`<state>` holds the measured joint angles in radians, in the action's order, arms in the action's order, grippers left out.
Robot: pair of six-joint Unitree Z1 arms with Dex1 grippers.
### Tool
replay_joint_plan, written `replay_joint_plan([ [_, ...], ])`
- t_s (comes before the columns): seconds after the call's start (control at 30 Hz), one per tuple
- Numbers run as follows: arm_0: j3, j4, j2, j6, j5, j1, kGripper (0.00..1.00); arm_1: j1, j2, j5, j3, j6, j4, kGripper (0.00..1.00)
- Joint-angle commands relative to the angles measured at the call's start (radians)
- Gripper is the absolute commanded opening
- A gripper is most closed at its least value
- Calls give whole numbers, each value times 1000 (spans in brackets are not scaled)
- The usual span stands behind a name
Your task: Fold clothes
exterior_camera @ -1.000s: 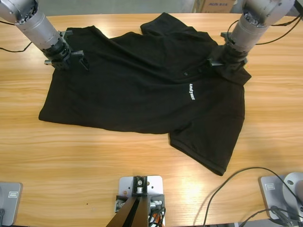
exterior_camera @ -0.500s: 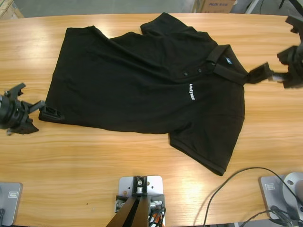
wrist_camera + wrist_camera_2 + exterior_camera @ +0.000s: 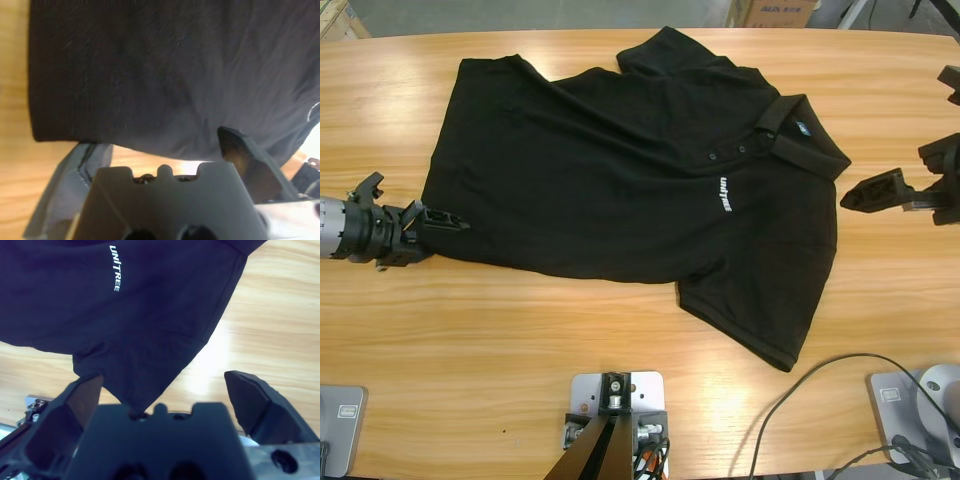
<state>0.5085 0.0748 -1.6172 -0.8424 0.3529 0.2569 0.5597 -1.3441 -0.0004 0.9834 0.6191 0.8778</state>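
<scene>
Lying spread flat across the middle of the wooden table [image 3: 620, 330], the black polo shirt [image 3: 620, 180] had its collar [image 3: 800, 135] toward the right, its white chest lettering [image 3: 723, 194] facing up and one sleeve [image 3: 760, 310] angled toward the near edge. At the shirt's lower left hem corner, the left gripper [image 3: 432, 222] sat low on the table with its jaws spread, the hem between them and not pinched. Near the table's right edge, the right gripper [image 3: 880, 192] pointed at the collar from just beside it, jaws wide apart and empty.
</scene>
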Motion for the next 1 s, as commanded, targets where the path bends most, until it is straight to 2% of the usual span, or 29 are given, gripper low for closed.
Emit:
replay_joint_plan([
  [0.03, 67, 86, -27, 6, 67, -7, 0, 11, -13, 35, -56, 11, -55, 1000],
  [0.23, 285, 415, 29, 76, 62, 16, 0, 12, -17, 49, -95, 12, -97, 1000],
  [0.43, 324, 429, -20, 103, 67, 24, 0, 11, -21, 69, -121, 14, -134, 1000],
  [0.53, 301, 463, 49, 99, 21, 48, 0, 12, -18, 75, -128, 13, -134, 1000],
  [0.57, 275, 469, 70, 88, -6, 57, 36, 12, -20, 80, -134, 14, -137, 1000],
  [0.6, 245, 467, 81, 74, -28, 58, 423, 12, -21, 86, -141, 14, -146, 1000],
  [0.63, 207, 453, 89, 55, -60, 59, 723, 11, -23, 92, -147, 13, -155, 1000],
  [0.67, 177, 432, 95, 39, -84, 58, 876, 12, -25, 98, -149, 14, -159, 1000],
  [0.7, 147, 405, 97, 18, -96, 58, 964, 12, -27, 100, -149, 13, -160, 1000],
  [0.83, 18, 242, 83, -109, -103, 45, 1000, 13, -21, 103, -156, 14, -160, 1000],
  [1.0, -5, 130, 20, -115, -106, -5, 1000, 13, -26, 110, -157, 13, -161, 1000],
])
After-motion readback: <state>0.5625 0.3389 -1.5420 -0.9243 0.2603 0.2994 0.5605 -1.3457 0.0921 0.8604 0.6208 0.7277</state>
